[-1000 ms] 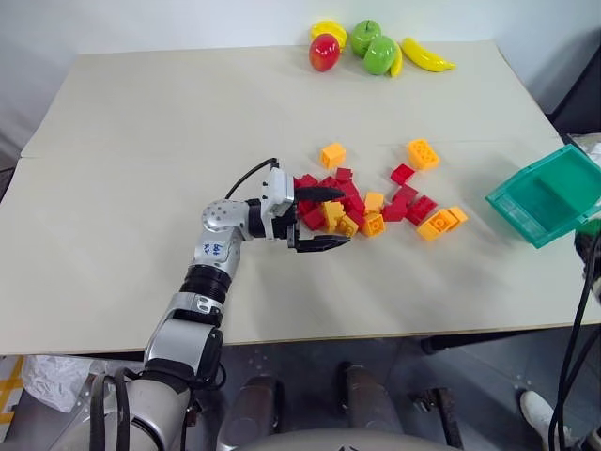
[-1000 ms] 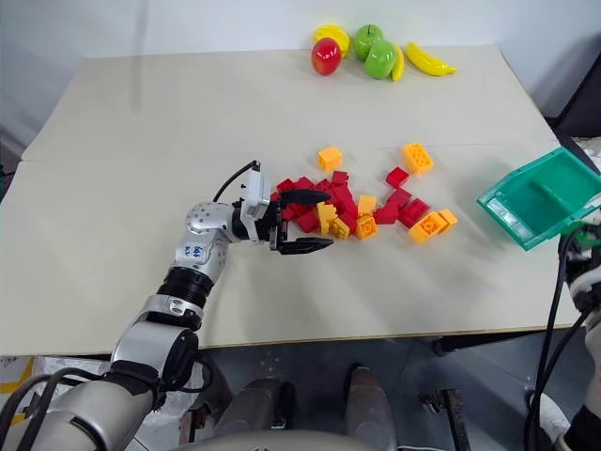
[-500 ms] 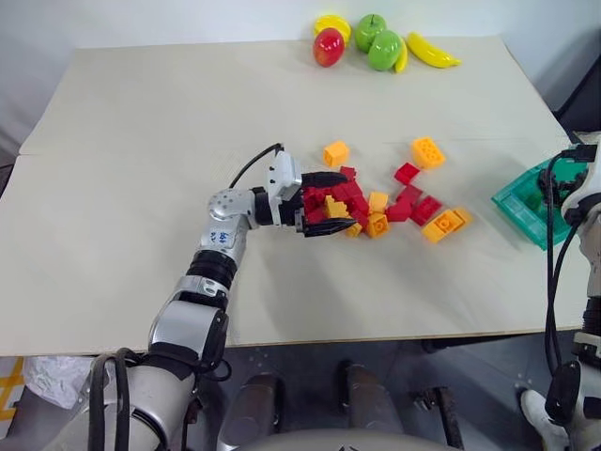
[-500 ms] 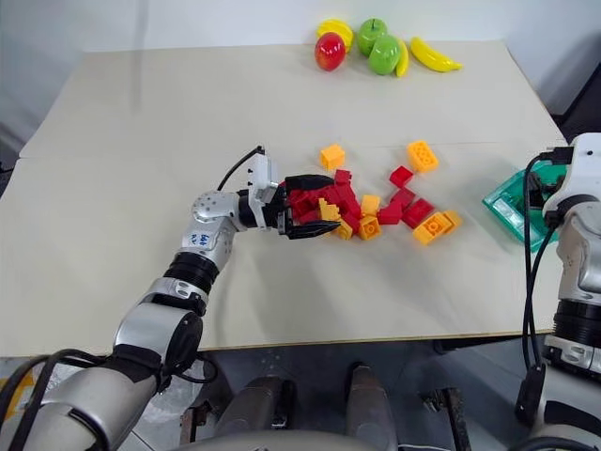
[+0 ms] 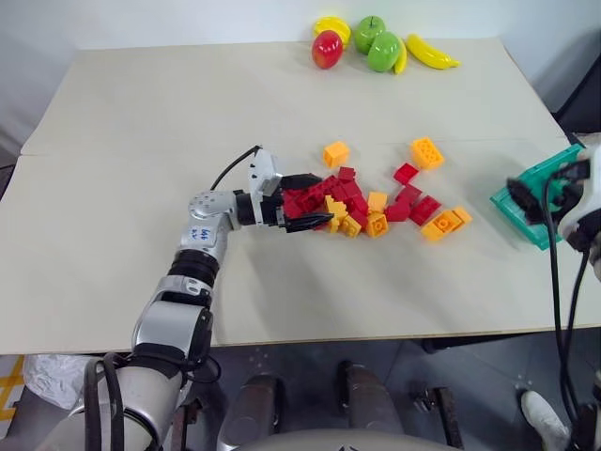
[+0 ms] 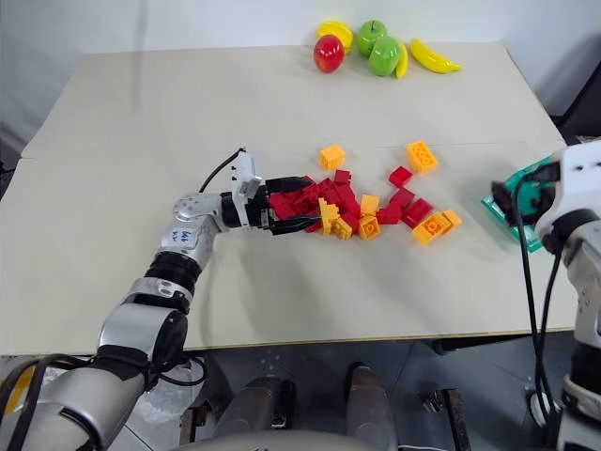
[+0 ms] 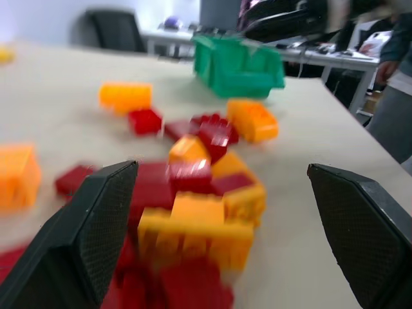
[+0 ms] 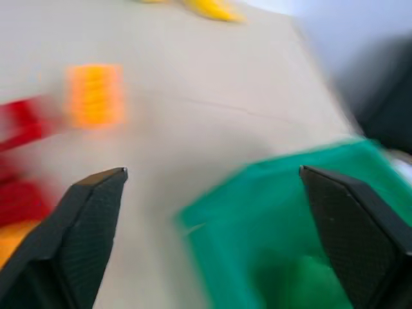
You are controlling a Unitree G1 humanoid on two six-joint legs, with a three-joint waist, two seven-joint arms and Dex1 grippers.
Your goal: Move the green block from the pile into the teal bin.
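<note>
The pile (image 5: 376, 202) of red and orange-yellow bricks lies mid-table. My left gripper (image 5: 319, 199) lies level at the pile's left end, open, with its fingers straddling several red bricks; the left wrist view looks over the bricks (image 7: 193, 212) between its spread fingers. The teal bin (image 5: 552, 172) sits at the table's right edge. My right gripper (image 8: 212, 174) is open over the bin (image 8: 290, 212), with nothing between its fingers. The green block is hidden; a blurred brighter green patch lies inside the bin and I cannot tell what it is.
Toy fruit stands at the table's far edge: a red apple (image 5: 326, 49), green apples (image 5: 380, 52) and a banana (image 5: 427, 54). Two orange bricks (image 5: 333, 153) (image 5: 423, 151) lie apart behind the pile. Black cables (image 5: 554, 282) hang beside the right arm.
My left gripper pushed into the pile's left end, then drew back a little to the left. My right arm came into view at the bin and its gripper opened.
</note>
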